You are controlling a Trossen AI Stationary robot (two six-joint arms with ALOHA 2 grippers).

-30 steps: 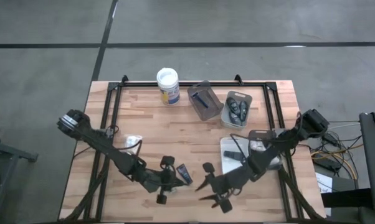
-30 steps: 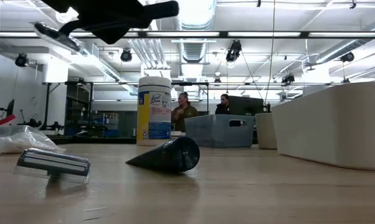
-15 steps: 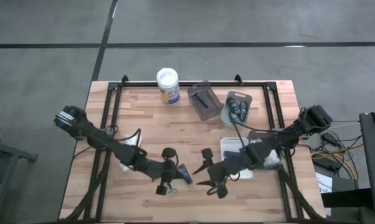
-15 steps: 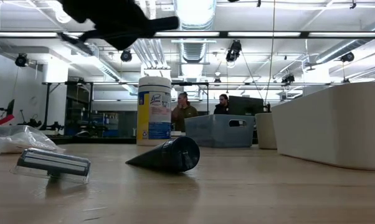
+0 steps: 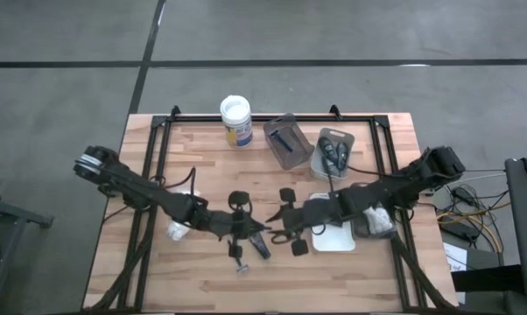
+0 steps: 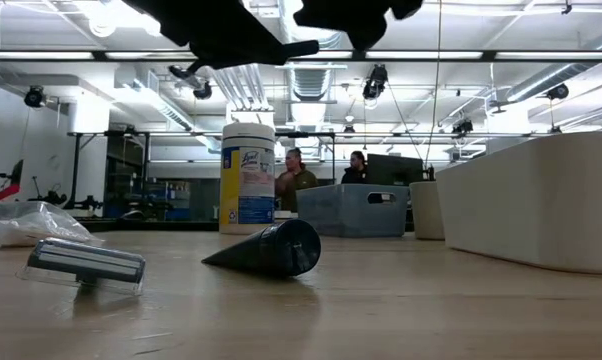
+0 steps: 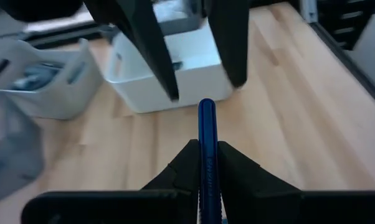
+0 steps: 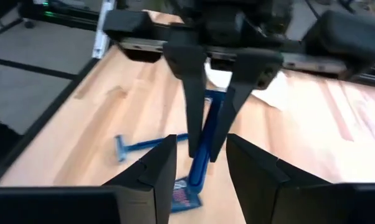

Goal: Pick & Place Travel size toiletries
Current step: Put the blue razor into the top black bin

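Nearest, a loose razor point(image 6: 85, 266) lies beside the black tube point(image 6: 266, 249); above the tube the left gripper point(image 5: 256, 230) pinches a blue razor point(image 7: 207, 140), facing the right gripper point(image 8: 197, 163), partly open; the tub point(image 5: 235, 119) stands beyond

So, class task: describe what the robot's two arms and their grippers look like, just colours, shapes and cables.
Both arms are dark, slender and jointed, each starting at a rounded base, the left one with pale markings, at a table side. The left gripper and the right gripper are black, each with two flat tapering fingers. Black cables trail near the right arm's base.
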